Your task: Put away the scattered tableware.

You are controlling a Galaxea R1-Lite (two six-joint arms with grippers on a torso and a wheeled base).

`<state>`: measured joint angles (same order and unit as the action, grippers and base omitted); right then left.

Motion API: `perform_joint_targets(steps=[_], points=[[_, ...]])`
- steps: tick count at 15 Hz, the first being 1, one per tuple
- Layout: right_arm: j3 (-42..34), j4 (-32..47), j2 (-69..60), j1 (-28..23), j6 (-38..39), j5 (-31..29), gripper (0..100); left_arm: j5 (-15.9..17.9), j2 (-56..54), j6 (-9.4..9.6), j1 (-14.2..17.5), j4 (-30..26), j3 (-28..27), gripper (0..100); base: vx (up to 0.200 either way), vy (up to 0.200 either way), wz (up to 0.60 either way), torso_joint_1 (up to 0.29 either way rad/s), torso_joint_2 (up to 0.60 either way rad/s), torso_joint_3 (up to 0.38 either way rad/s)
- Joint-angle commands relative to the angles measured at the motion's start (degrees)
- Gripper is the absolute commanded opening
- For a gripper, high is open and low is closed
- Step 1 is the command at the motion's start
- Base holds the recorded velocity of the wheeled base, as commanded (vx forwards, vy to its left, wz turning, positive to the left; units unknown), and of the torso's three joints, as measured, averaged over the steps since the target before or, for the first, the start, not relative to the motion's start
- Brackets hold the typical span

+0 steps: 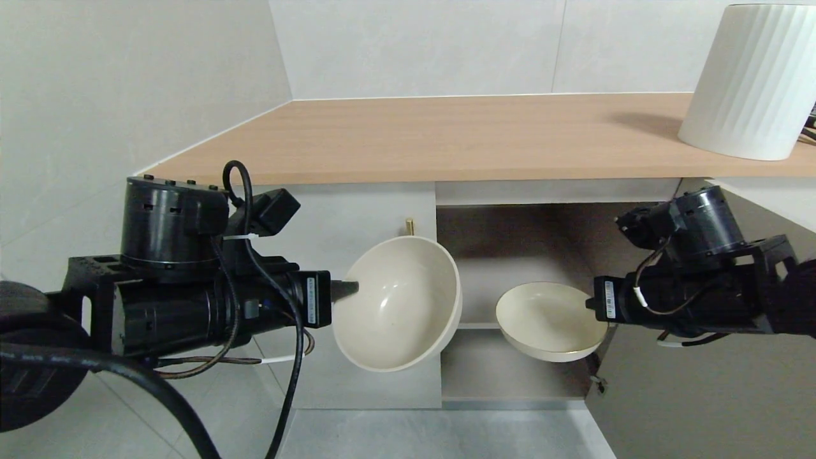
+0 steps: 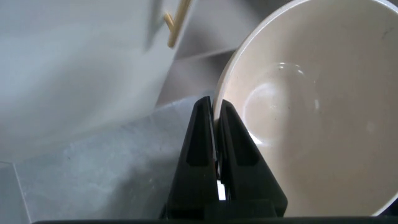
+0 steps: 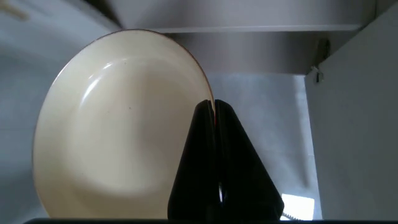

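Observation:
My left gripper (image 1: 347,289) is shut on the rim of a large cream bowl (image 1: 398,306), held tilted with its hollow facing me, in front of the closed left cabinet door. In the left wrist view the black fingers (image 2: 202,134) pinch the bowl (image 2: 311,118) at its edge. My right gripper (image 1: 591,305) is shut on the rim of a shallower cream plate (image 1: 548,319), held before the open cabinet. The right wrist view shows that plate (image 3: 118,118) clamped at its gold-lined rim between the fingers (image 3: 227,134).
A wooden countertop (image 1: 446,137) runs above the cabinet, with a white ribbed container (image 1: 752,80) at its right end. The open cabinet (image 1: 510,255) has a shelf (image 1: 478,325) inside. A brass knob (image 1: 410,225) sits on the closed door. Grey floor lies below.

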<state>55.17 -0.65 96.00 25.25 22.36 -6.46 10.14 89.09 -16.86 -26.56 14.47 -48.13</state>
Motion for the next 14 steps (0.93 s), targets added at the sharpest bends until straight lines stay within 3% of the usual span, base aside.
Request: perform_joint_targets(steps=[1,5,10,14], points=[[-0.2,-4.1,8.2,0.1,0.4,-0.7,0,0.0,0.6,-0.02,-0.2,0.0,0.1,0,0.000,0.000,0.00,0.000,0.00,0.000],[0.0,-10.2,17.3,-0.5,0.8,-2.2,0,0.0,0.8,-0.02,-0.5,0.0,0.1,0,0.000,0.000,0.00,0.000,0.00,0.000],[0.3,-30.6,30.8,-4.2,3.0,-5.8,0,0.0,1.5,-0.02,-1.2,0.0,0.2,0,0.000,0.000,0.00,0.000,0.00,0.000],[6.3,-33.5,38.1,-6.0,3.2,-11.5,0,-0.2,2.7,-0.02,-2.4,0.0,0.6,0,0.000,0.000,0.00,0.000,0.00,0.000]])
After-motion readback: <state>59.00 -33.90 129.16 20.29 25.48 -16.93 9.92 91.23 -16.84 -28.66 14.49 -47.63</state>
